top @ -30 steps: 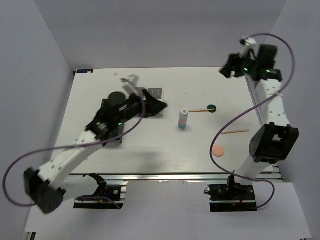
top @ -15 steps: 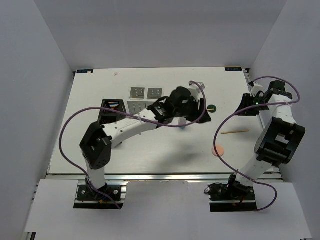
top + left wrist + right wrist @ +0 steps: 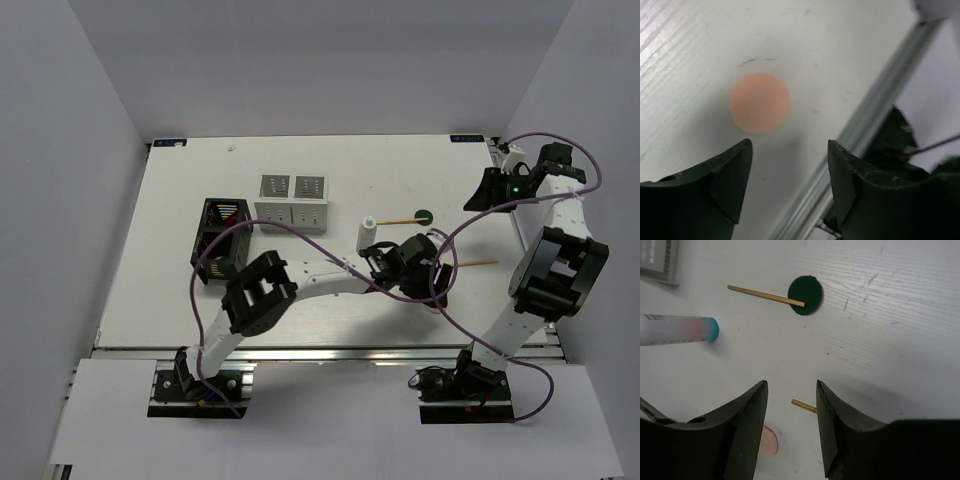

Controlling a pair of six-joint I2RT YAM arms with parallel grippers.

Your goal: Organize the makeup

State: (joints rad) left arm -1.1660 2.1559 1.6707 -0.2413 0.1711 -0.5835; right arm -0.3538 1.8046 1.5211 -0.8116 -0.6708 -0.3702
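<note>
Jaws wide and empty, the left gripper (image 3: 789, 150) hovers above the pink pad (image 3: 760, 102) at the near right (the right gripper (image 3: 790, 390) hangs open, empty); the pickup likely needs a descent and pinch.

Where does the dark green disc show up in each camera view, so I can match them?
Top external: the dark green disc lies right of centre, toward the far side of the table.
Left wrist: not in it.
Right wrist: the disc sits in the upper middle, above the fingers.
Shared landmark: the thin wooden stick, one end of which meets the disc; it shows in the top external and right wrist views.
</note>
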